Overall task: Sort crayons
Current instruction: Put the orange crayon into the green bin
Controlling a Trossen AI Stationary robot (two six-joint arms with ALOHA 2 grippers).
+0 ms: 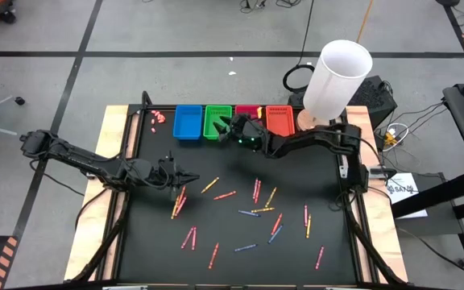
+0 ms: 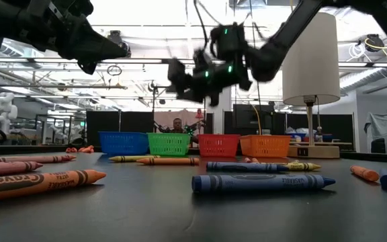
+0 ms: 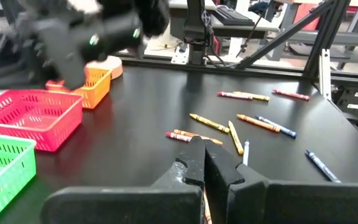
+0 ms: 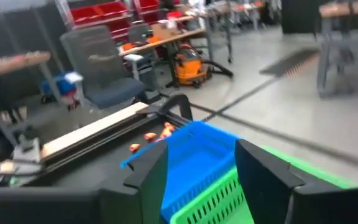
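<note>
Crayons lie scattered on the bench below the green basket. Right end effector, fingers spread, hovers over that basket; left end effector, pressed together, hangs just beside the nearest crayons.

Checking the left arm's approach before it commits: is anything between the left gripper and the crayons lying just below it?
Nothing visible. The left gripper hangs right at the nearest crayons, with only bare mat between them. The right gripper is off over the green basket.
</note>
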